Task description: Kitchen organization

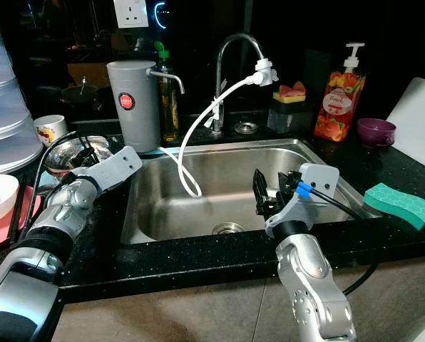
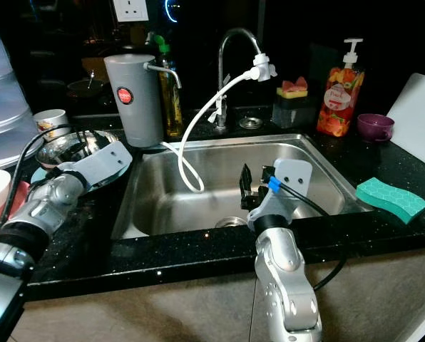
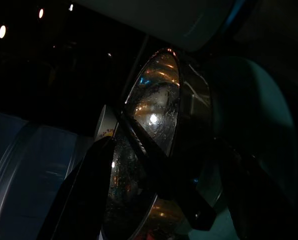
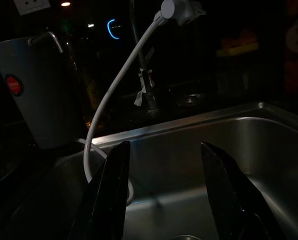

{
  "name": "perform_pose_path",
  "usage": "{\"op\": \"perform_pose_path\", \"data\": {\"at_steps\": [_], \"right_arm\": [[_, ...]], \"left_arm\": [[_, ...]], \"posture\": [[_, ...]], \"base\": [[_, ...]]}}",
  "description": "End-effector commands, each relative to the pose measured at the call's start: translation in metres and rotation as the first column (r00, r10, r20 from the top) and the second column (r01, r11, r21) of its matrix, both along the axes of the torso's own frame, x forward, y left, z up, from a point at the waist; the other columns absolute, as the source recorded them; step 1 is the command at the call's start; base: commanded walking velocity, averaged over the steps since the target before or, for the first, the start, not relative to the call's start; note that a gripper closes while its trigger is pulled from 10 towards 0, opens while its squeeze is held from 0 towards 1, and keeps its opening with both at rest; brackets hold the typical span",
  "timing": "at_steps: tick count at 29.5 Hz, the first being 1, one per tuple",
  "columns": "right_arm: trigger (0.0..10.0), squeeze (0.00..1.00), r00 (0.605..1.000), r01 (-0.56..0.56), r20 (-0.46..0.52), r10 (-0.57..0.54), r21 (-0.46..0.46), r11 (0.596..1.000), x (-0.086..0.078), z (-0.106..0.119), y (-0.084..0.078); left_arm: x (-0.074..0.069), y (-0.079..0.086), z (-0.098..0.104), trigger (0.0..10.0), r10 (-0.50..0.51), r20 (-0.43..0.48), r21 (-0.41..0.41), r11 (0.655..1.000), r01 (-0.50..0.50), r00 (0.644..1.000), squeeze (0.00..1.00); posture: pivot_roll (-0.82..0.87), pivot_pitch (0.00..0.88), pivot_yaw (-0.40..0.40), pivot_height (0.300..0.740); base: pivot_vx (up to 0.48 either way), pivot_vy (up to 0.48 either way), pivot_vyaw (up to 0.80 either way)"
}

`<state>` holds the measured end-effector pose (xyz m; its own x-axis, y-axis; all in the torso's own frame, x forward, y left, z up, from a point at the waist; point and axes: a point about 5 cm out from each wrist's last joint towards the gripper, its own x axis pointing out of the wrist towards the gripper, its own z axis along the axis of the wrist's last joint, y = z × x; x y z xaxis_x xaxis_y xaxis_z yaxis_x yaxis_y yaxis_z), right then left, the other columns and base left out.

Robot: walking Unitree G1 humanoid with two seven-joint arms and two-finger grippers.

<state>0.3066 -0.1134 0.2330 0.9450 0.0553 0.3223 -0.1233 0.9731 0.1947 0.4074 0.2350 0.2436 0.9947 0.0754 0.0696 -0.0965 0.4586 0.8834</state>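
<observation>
Shiny round metal bowl [image 1: 68, 157] on black speckled surface [image 1: 198, 260], left of steel sink [image 1: 198, 214]. Left claw [image 3: 134, 165] open at bowl's rim. Right claw [image 4: 164, 195] spread wide above sink, gripping nothing.

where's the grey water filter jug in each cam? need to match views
Left eye: grey water filter jug, upper left, behind the sink's left corner.
Right eye, same spot.
Left wrist: cannot make it out.
Right wrist, at the frame's left edge.
Shared landmark: white hose beside it.
</observation>
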Motion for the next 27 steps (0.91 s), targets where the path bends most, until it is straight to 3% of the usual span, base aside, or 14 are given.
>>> {"op": "perform_pose_path", "data": {"at_steps": [1, 3, 4, 6, 7, 8, 9, 11, 14, 15, 17, 18, 19, 27], "right_arm": [[10.0, 0.00, 1.000, 0.005, 0.013, -0.005, 0.001, 1.000, -0.0004, 0.0030, -0.0005], [10.0, 0.00, 1.000, 0.005, 0.014, -0.005, 0.001, 1.000, -0.0004, 0.0032, -0.0005], [10.0, 0.00, 1.000, 0.006, 0.016, -0.006, 0.001, 1.000, -0.0004, 0.0036, -0.0006], [10.0, 0.00, 1.000, 0.007, 0.018, -0.007, 0.002, 1.000, -0.0005, 0.0043, -0.0007], [10.0, 0.00, 1.000, 0.007, 0.018, -0.007, 0.002, 1.000, -0.0003, 0.0042, -0.0008], [10.0, 0.00, 1.000, 0.008, 0.018, -0.008, 0.002, 1.000, -0.0002, 0.0041, -0.0008], [10.0, 0.00, 1.000, 0.009, 0.018, -0.009, 0.002, 1.000, -0.0001, 0.0041, -0.0009], [10.0, 0.00, 1.000, 0.009, 0.018, -0.009, 0.002, 1.000, 0.0001, 0.0041, -0.0009], [10.0, 0.00, 1.000, 0.010, 0.018, -0.010, 0.002, 1.000, 0.0003, 0.0042, -0.0010], [10.0, 0.00, 1.000, 0.010, 0.019, -0.010, 0.002, 1.000, 0.0002, 0.0042, -0.0011], [10.0, 0.00, 1.000, 0.009, 0.019, -0.009, 0.003, 1.000, 0.0006, 0.0043, -0.0007], [10.0, 0.00, 1.000, 0.008, 0.020, -0.008, 0.003, 1.000, 0.0007, 0.0044, -0.0005], [10.0, 0.00, 1.000, 0.007, 0.020, -0.007, 0.003, 1.000, 0.0007, 0.0045, -0.0005], [10.0, 0.00, 1.000, 0.005, 0.022, -0.005, 0.003, 1.000, 0.0011, 0.0046, -0.0001]], "left_arm": [[0.0013, -0.0005, -0.0003, 7.6, -0.007, -0.006, 0.022, 1.000, 0.007, 1.000, 0.00], [0.0016, -0.0011, -0.0009, 7.6, -0.012, -0.009, 0.023, 1.000, 0.012, 1.000, 0.00], [0.0020, -0.0016, -0.0017, 6.9, -0.016, -0.013, 0.024, 1.000, 0.016, 1.000, 0.00], [0.0023, -0.0017, -0.0025, 6.5, -0.019, -0.017, 0.025, 0.999, 0.020, 1.000, 0.00], [0.0024, -0.0018, -0.0030, 5.6, -0.021, -0.019, 0.026, 0.999, 0.021, 1.000, 0.00], [0.0025, -0.0019, -0.0032, 5.6, -0.021, -0.020, 0.027, 0.999, 0.022, 1.000, 0.00], [0.0025, -0.0022, -0.0037, 4.6, -0.024, -0.023, 0.027, 0.999, 0.025, 0.999, 0.00], [0.0027, -0.0027, -0.0044, 3.7, -0.030, -0.027, 0.028, 0.999, 0.031, 0.999, 0.00], [0.0028, -0.0034, -0.0051, 3.2, -0.040, -0.033, 0.031, 0.999, 0.041, 0.999, 0.00], [0.0029, -0.0036, -0.0052, 2.2, -0.043, -0.034, 0.030, 0.999, 0.044, 0.999, 0.00], [0.0029, -0.0038, -0.0052, 1.6, -0.049, -0.035, 0.031, 0.998, 0.050, 0.998, 0.00], [0.0029, -0.0041, -0.0053, 0.4, -0.054, -0.035, 0.033, 0.998, 0.056, 0.998, 0.00], [0.0029, -0.0049, -0.0053, 0.0, -0.065, -0.033, 0.035, 0.997, 0.066, 0.997, 0.00], [0.0024, -0.0066, -0.0069, 0.0, -0.087, -0.034, 0.041, 0.995, 0.088, 0.996, 0.00]], "posture": [[0.01, 0.075, 0.035, 0.740], [0.01, 0.075, 0.035, 0.740], [0.01, 0.075, 0.035, 0.740], [0.01, 0.075, 0.035, 0.740], [0.01, 0.071, 0.039, 0.740], [0.01, 0.071, 0.039, 0.740], [0.01, 0.071, 0.039, 0.740], [0.01, 0.069, 0.039, 0.740], [0.01, 0.069, 0.039, 0.740], [0.01, 0.069, 0.039, 0.740], [0.01, 0.067, 0.039, 0.740], [0.01, 0.067, 0.039, 0.740], [0.01, 0.067, 0.039, 0.740], [0.01, 0.062, 0.039, 0.740]], "base": [[0.000, 0.000, 0.00], [0.000, 0.000, 0.00], [0.000, 0.000, 0.00], [0.000, 0.000, 0.00], [0.000, 0.000, 0.00], [0.000, 0.000, 0.00], [0.000, 0.000, 0.00], [0.000, 0.000, 0.00], [0.000, 0.000, 0.00], [0.000, 0.000, 0.00], [0.000, 0.000, 0.00], [0.000, 0.000, 0.00], [0.000, 0.000, 0.00], [0.000, 0.000, 0.00]]}}
